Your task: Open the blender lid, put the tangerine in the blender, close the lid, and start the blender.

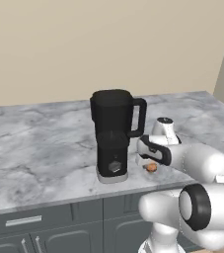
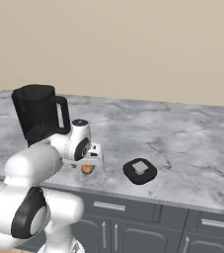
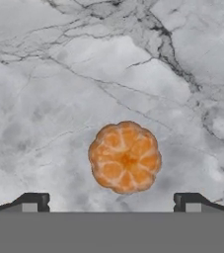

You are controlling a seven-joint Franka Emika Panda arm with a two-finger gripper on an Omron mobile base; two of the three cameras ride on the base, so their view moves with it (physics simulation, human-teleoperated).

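Blender, tangerine and lid on grey marble desk; claw above the fruit.
Left to right in the right base view: blender, jar open at the top; tangerine on the desk near its front edge, directly under the claw; blender lid lying flat, apart to the right. Claw fingertips spread wide, holding nothing.
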